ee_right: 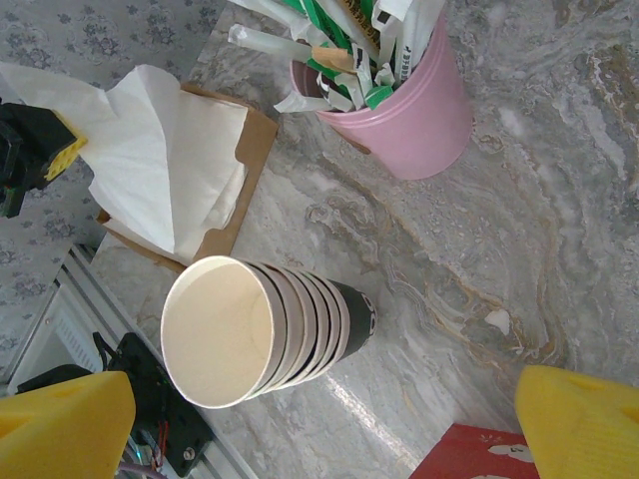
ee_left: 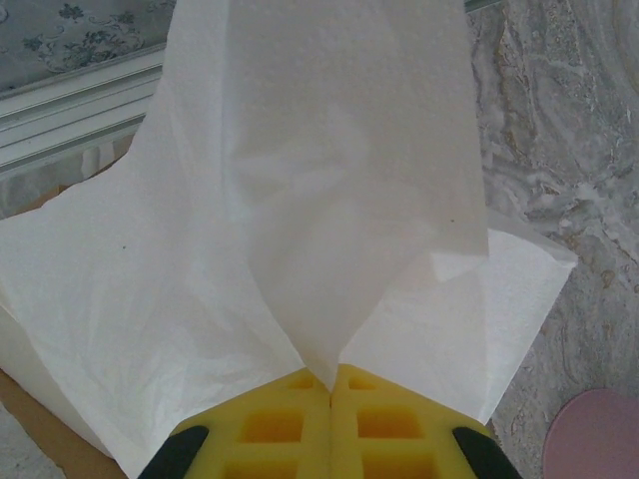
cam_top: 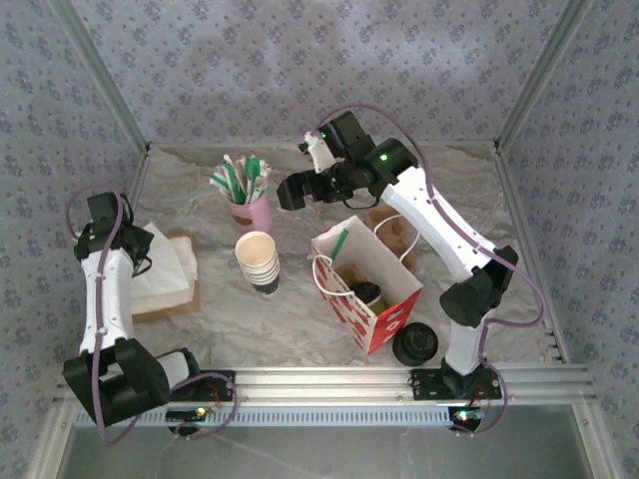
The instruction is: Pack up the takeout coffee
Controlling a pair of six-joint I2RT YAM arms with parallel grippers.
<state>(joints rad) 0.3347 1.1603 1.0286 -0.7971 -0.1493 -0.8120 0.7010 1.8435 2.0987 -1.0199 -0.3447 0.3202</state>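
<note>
Left end effector (ee_left: 331,391) pinches napkin (ee_left: 319,200); coffee (cam_top: 365,294) seemingly bagged.

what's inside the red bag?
The red bag holds the takeout coffee, black lid up, plus a green straw leaning against its inner wall. The cup's sides and the bag's floor are hidden by the walls.

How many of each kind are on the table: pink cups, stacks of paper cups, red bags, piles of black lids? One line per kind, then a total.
Pink cup: 1
Stack of paper cups: 1
Red bag: 1
Pile of black lids: 1
Total: 4
</note>
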